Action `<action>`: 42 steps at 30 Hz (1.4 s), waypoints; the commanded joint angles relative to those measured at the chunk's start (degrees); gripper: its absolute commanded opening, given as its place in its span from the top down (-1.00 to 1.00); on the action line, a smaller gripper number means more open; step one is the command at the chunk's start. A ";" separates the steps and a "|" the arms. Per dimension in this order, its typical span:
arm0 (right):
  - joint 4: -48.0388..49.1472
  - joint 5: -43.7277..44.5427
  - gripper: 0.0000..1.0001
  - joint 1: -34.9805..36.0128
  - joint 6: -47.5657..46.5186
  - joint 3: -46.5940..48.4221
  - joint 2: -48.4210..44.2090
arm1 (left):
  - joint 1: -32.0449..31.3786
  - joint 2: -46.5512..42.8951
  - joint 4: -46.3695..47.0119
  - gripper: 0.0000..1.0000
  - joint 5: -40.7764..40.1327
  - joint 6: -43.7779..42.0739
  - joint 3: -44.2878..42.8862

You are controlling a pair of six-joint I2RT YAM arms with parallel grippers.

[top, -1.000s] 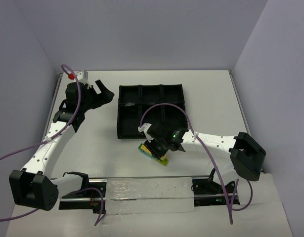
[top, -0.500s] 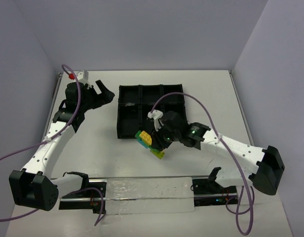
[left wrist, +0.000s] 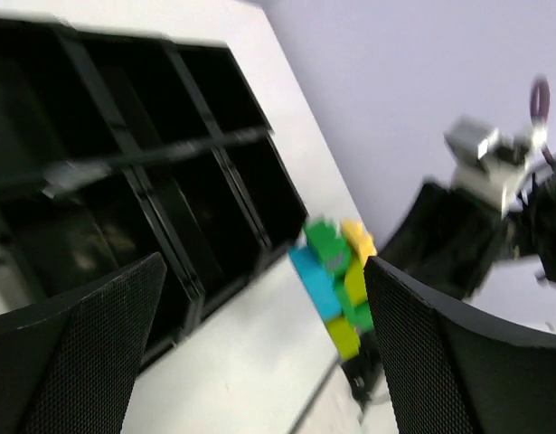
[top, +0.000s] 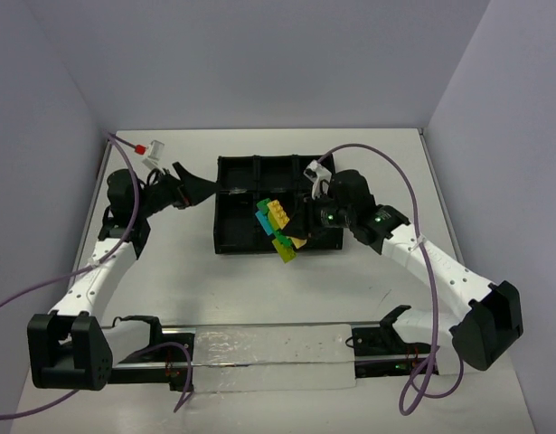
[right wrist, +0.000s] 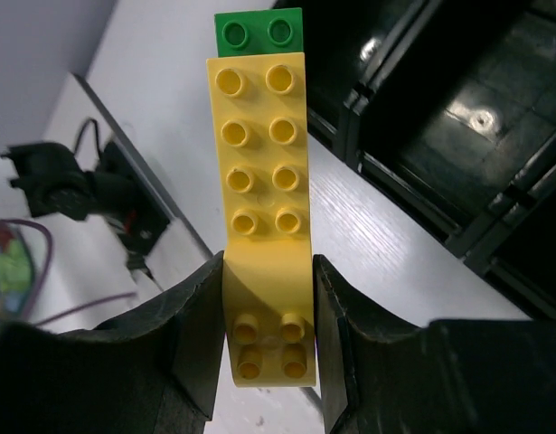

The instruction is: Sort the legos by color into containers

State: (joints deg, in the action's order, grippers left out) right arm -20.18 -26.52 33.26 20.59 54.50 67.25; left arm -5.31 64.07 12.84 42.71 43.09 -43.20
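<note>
A stuck-together cluster of legos (top: 277,225), with yellow, green and teal bricks, hangs in the air over the front edge of the black divided tray (top: 230,240). My right gripper (top: 300,228) is shut on it. The right wrist view has both fingers pressing the sides of a long yellow brick (right wrist: 262,181), with a green brick (right wrist: 259,32) at its far end. My left gripper (top: 194,186) stands open just left of the tray, pointing toward it. In the left wrist view the cluster (left wrist: 336,282) hangs between the wide-apart fingers (left wrist: 445,362), beyond them, with the containers (left wrist: 160,154) at upper left.
A black rail with a clear plate (top: 268,348) runs along the near edge between the arm bases. Purple cables loop off both arms. Grey walls close in the table at the back and on both sides. The tray's compartments (right wrist: 467,127) lie beneath and behind the held bricks.
My right arm has lifted the cluster off the table in front of the tray and carried it up over the tray's front edge. My left gripper has swung round toward the tray.
</note>
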 commanded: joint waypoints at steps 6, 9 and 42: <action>19.36 -13.64 0.53 -4.09 14.20 2.98 1.85 | -1.32 3.43 37.40 -0.99 14.95 18.67 10.19; 23.13 -14.53 0.53 -4.33 16.82 3.04 2.76 | -2.84 4.35 41.76 -0.99 14.59 20.91 11.02; 42.15 -27.14 0.51 -4.17 28.87 2.10 8.81 | -11.71 16.76 71.72 -0.84 11.58 37.63 7.81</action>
State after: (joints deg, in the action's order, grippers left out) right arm 16.67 -50.91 29.20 48.32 55.57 75.85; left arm -16.58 80.51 72.96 54.71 79.53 -32.73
